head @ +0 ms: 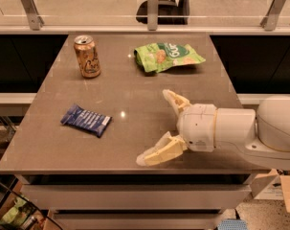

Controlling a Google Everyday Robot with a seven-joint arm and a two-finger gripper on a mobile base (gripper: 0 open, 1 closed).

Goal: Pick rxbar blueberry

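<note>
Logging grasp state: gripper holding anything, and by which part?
Nothing held. The gripper is open above the table near its front edge, nothing between its fingers; the rxbar blueberry lies flat, apart from it.

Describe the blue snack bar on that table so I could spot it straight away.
On the grey-brown table, look at the near left part, left of the robot's open gripper, which hovers near the front edge. There lies the rxbar blueberry: a small, flat, dark-blue wrapper with white lettering, unlike the upright gold can behind it and the larger green snack bag.
</note>
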